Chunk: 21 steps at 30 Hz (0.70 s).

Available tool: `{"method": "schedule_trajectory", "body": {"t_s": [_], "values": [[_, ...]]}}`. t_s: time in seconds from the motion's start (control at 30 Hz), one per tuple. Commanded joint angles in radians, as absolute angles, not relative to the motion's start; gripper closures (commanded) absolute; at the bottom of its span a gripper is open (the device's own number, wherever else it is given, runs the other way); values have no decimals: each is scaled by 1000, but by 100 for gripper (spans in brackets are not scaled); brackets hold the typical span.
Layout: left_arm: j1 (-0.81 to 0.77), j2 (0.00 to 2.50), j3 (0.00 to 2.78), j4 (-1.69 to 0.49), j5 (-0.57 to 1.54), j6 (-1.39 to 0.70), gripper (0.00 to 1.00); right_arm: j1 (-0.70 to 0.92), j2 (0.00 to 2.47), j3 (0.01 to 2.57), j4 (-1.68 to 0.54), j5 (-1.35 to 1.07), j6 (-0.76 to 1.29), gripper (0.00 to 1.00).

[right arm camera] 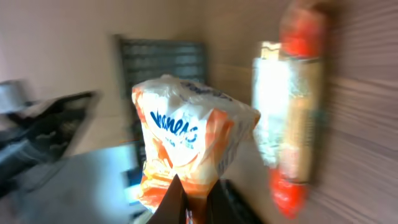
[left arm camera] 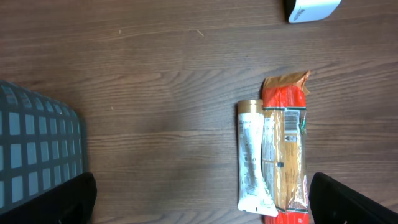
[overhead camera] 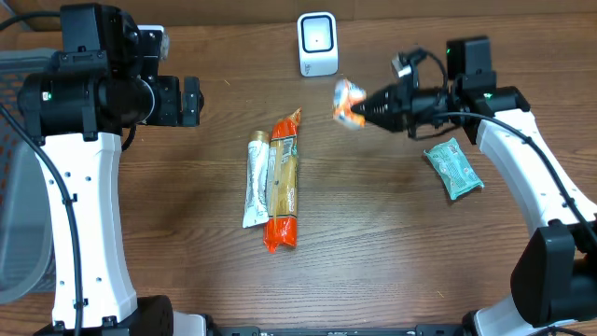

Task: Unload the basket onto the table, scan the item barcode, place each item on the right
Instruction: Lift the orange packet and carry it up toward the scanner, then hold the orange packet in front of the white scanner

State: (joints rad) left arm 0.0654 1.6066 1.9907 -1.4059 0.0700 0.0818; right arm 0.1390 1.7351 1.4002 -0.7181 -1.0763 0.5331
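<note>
My right gripper (overhead camera: 366,105) is shut on the bottom edge of an orange-and-white snack bag (overhead camera: 349,101) and holds it in the air just right of and below the white barcode scanner (overhead camera: 317,42). In the right wrist view the bag (right arm camera: 186,137) rises from the closed fingers (right arm camera: 198,202), its blue lettering facing the camera. No barcode shows on it. My left gripper (overhead camera: 191,100) hangs open over the left part of the table. Its two dark fingertips (left arm camera: 62,202) stand far apart with nothing between them.
A white tube (overhead camera: 256,179) and an orange pasta pack (overhead camera: 284,182) lie side by side mid-table, also under the left wrist camera as tube (left arm camera: 252,155) and pack (left arm camera: 286,149). A green packet (overhead camera: 454,167) lies at the right. A grey basket (overhead camera: 19,187) stands at the left edge.
</note>
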Motion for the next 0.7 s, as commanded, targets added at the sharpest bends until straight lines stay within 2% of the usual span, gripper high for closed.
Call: {"method": "schedule_trajectory", "body": {"t_s": [0.0,0.17,0.33,0.47,0.57,0.67], "values": [[67,1604,2006,-1402,67,94,0,149,1724,1575,-869,-750,290,97],[67,1604,2006,-1402,67,94,0,240,1733,1869,-1090,-249,253,97],[67,1604,2006,-1402,67,94,0,411,1837,2081,-1127,194,176,97],[67,1604,2006,-1402,67,94,0,496,1969,2106,-1018,459,5,97],[67,1604,2006,-1402,67,94,0,526,2090,2106,-852,661,-108,97],[67,1604,2006,-1402,67,94,0,528,2187,2105,-681,743,-244,96]]}}
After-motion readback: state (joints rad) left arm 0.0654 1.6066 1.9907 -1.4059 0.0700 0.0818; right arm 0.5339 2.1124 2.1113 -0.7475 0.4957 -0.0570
